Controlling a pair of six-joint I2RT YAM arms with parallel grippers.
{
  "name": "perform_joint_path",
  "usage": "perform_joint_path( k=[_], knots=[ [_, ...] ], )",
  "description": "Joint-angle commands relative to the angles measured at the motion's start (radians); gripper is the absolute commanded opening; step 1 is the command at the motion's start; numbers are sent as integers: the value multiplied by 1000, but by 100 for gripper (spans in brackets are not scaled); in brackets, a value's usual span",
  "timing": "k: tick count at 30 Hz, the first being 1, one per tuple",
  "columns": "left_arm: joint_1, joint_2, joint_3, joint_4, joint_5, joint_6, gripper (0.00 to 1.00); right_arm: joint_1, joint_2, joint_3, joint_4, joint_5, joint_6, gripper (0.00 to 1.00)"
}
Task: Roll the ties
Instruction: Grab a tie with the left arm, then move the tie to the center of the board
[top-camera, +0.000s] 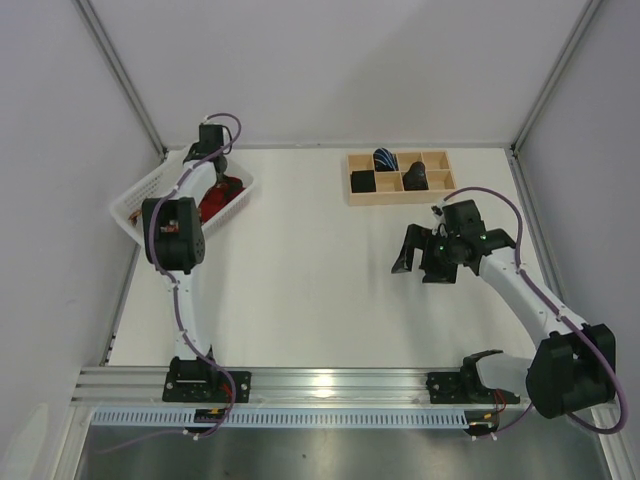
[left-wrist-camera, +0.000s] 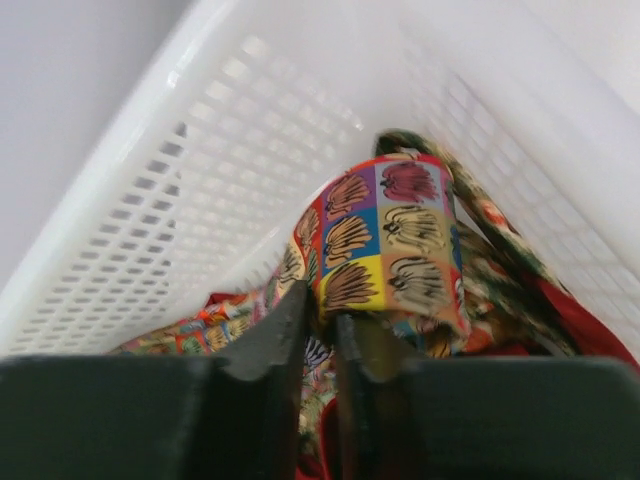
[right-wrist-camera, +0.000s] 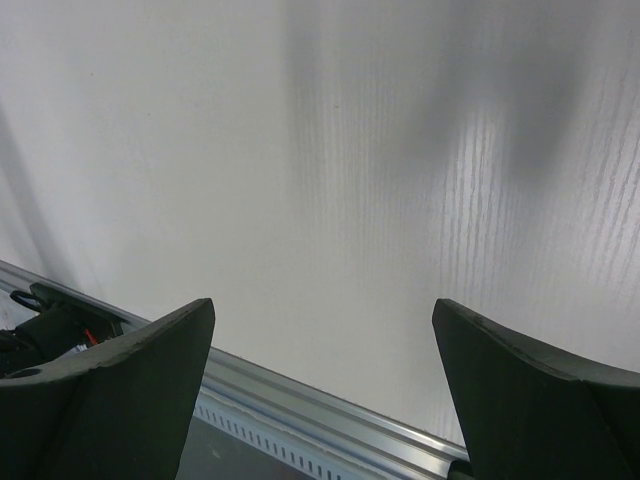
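— What is the left hand doing?

— It is down inside the white plastic lattice basket. Its two dark fingers stand nearly together with only a thin slit between them, and patterned cloth shows in that slit. Whether they have it pinched tight I cannot tell.

— And the right hand?

— Spread wide, holding nothing and touching nothing, hanging over bare worktop.

— What about the surroundings?

— The worktop is plain white, with pale grey panel walls on three sides. A ribbed aluminium rail runs along the near edge, where both arms are bolted. The basket sits at the far left corner, set at an angle to the edges. A light wooden compartment tray lies toward the far right, well apart from it.

— Where are the ties?

— The multicoloured tie lies in the basket, a fold of it humped up just beyond the left fingertips. It has squares of purple, yellow, red and blue, each printed with a brown tufted figure. Red cloth lies beside it on the right. In the tray are a blue-striped roll and two dark rolls.
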Motion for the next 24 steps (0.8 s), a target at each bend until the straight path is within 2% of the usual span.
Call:
perform_joint_path(
  k=[1,2,5,9,12,18,19,24],
  knots=[
    [41,8,85,12,-17,-22,13,-6,16,55,-2,-15,-25,98],
    [43,-4,100,-13,-9,-33,1,-6,20,59,-8,-14,-31,98],
    [37,-64,106,-75,49,-111,0,-6,36,89,-20,-6,-51,98],
    [24,-272,129,-200,140,-325,0,-6,51,135,-39,8,-91,98],
    [17,-404,129,-243,238,-422,1,-6,60,162,-56,-4,-98,98],
    [14,-744,140,-266,471,-504,1,13,45,191,-48,-57,-89,99],
    [12,-848,99,-251,511,-513,0,20,40,202,-51,-57,-88,98],
    [14,-1106,-38,-231,652,-629,1,72,42,297,-68,-58,-68,97]
  ],
)
